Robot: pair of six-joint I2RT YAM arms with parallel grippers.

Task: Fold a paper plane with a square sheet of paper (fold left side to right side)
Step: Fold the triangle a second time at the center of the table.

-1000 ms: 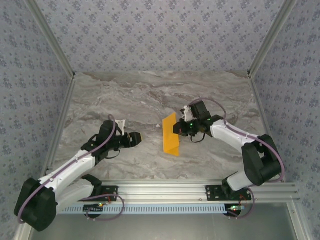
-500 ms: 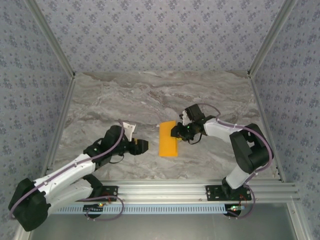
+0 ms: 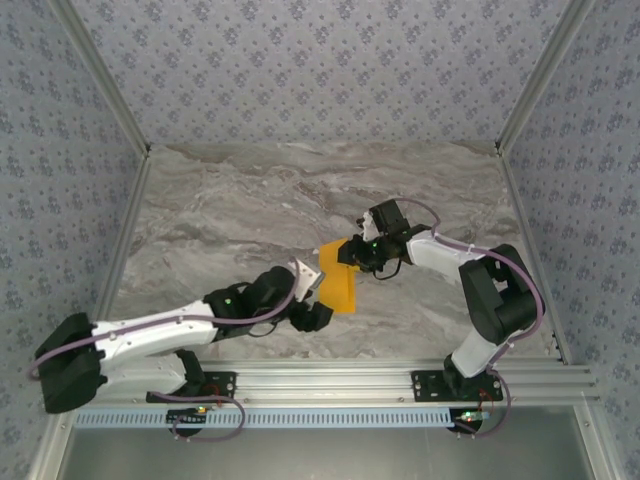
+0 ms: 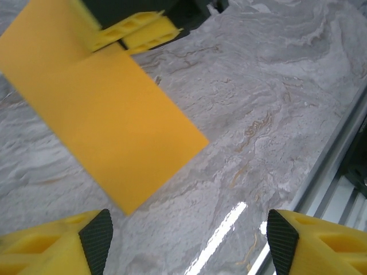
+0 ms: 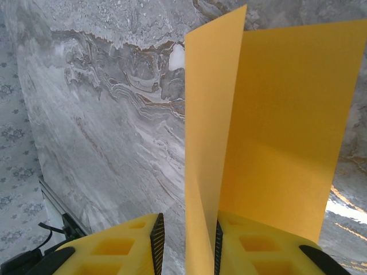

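Left claw (image 4: 189, 240) hung wide open, empty, just beside the near end of the square sheet of paper (image 4: 114, 132). Its long axis ran off to my right claw (image 5: 187, 229), parted loosely around one flap.

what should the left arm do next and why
Probably ease the left gripper forward and down to pin the near end of the square sheet of paper to the table. Its jaws are open and empty just short of the sheet, and the right gripper has one flap standing up between its fingers, so the sheet likely needs steadying before that flap goes over.
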